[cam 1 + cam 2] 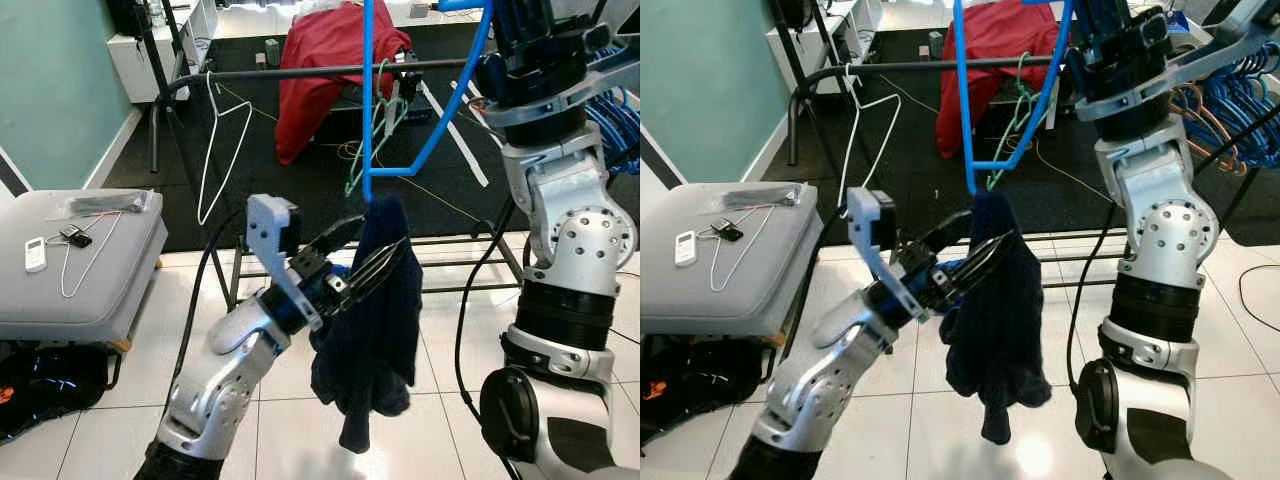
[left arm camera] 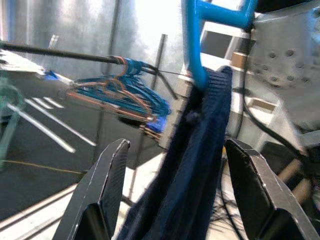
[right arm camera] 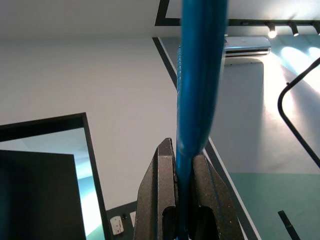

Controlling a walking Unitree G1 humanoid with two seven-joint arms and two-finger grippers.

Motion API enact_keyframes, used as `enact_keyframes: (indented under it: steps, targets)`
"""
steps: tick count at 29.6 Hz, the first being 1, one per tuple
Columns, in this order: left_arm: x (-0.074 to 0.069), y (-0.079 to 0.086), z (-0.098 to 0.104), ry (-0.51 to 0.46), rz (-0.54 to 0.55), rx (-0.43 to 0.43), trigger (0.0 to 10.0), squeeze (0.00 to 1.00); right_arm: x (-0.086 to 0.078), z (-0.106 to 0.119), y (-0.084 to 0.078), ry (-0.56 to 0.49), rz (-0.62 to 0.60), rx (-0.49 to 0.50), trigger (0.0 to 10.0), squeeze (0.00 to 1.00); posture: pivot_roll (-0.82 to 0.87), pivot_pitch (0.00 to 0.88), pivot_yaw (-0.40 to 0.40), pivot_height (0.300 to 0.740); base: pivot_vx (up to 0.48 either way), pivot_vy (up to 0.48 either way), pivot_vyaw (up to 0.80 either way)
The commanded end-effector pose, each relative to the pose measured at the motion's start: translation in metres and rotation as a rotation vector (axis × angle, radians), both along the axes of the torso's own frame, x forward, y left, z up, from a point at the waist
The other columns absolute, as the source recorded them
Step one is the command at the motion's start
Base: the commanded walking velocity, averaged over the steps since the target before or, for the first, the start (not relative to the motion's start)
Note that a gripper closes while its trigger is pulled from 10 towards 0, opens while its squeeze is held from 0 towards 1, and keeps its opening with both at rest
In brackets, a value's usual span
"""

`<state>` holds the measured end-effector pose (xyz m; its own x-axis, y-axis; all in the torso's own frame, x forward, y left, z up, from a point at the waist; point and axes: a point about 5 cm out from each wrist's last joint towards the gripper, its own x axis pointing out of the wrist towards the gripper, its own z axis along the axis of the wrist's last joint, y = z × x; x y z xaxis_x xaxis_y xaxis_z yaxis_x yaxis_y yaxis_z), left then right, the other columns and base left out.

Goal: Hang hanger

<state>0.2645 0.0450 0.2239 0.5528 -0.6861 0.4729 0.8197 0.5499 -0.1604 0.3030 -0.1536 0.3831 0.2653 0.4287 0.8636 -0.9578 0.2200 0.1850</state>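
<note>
A blue plastic hanger (image 1: 369,100) hangs tilted in front of me, held high by my right gripper (image 3: 184,152), which is shut on one of its bars. A dark navy garment (image 1: 375,330) droops from the hanger's lower corner. My left gripper (image 1: 382,233) is open at that corner, one finger on each side of the cloth (image 2: 200,165), its pads (image 2: 112,175) apart from it. The black rail (image 1: 300,73) of the clothes rack runs across behind the hanger.
A white wire hanger (image 1: 225,150) and a green one (image 1: 375,130) hang on the rail. Red cloth (image 1: 330,60) is draped over a piece of furniture behind. Bunched blue hangers (image 1: 610,110) hang at far right. A grey cushioned seat (image 1: 80,270) with a remote stands at left.
</note>
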Motion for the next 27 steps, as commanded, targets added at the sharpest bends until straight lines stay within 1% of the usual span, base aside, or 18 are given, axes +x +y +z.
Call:
enact_keyframes:
  steps: [1,5,6,7,18,21,22,24,25,26,27]
  targets:
    - [0.003,-0.002,-0.002,0.000,0.032,0.009,10.0,0.00,-0.004,0.008,0.000,-0.038,0.009,0.007,0.0,0.00,-0.12,0.099,0.036,0.740,0.000,0.000,0.00]
    - [0.005,-0.002,-0.002,-0.011,0.068,0.021,10.0,0.00,-0.004,0.009,0.000,-0.041,0.010,0.009,0.0,0.00,-0.12,0.100,0.036,0.740,0.000,0.000,0.00]
    - [0.005,-0.001,-0.002,-0.017,0.077,0.024,7.0,0.00,-0.004,0.009,-0.001,-0.042,0.011,0.010,0.0,0.00,-0.12,0.100,0.035,0.740,0.000,0.000,0.00]
    - [0.005,-0.001,-0.002,-0.024,0.080,0.027,0.0,0.00,-0.004,0.009,-0.001,-0.042,0.011,0.010,0.0,0.00,-0.12,0.100,0.035,0.740,0.000,0.000,0.00]
    - [0.004,-0.005,-0.003,-0.052,0.079,0.033,0.0,0.00,-0.001,0.009,0.001,-0.033,-0.007,-0.001,0.0,0.00,-0.12,0.100,0.029,0.740,0.000,0.000,0.00]
    - [0.004,-0.005,0.000,-0.047,0.072,0.003,0.0,0.00,0.010,0.000,0.008,0.007,-0.170,-0.125,0.0,0.00,-0.12,0.100,0.028,0.740,0.000,0.000,0.00]
    - [0.004,-0.005,0.001,-0.046,0.071,-0.008,0.0,0.00,0.014,-0.006,0.013,0.018,-0.230,-0.181,0.0,0.00,-0.12,0.100,0.027,0.740,0.000,0.000,0.00]
    - [0.004,-0.004,0.002,-0.045,0.072,-0.017,0.0,0.00,0.017,-0.011,0.019,0.025,-0.282,-0.236,0.0,0.00,-0.12,0.099,0.027,0.740,0.000,0.000,0.00]
    - [0.004,-0.004,0.002,-0.045,0.072,-0.017,0.0,0.00,0.017,-0.011,0.019,0.025,-0.282,-0.236,0.0,0.00,-0.12,0.099,0.027,0.740,0.000,0.000,0.00]
    - [0.004,-0.004,0.002,-0.046,0.074,-0.021,0.0,0.00,0.019,-0.015,0.023,0.028,-0.306,-0.266,0.0,0.00,-0.12,0.099,0.027,0.740,0.000,0.000,0.00]
    - [0.004,-0.004,0.002,-0.046,0.074,-0.021,0.0,0.00,0.019,-0.015,0.023,0.028,-0.306,-0.266,0.0,0.00,-0.12,0.099,0.027,0.740,0.000,0.000,0.00]
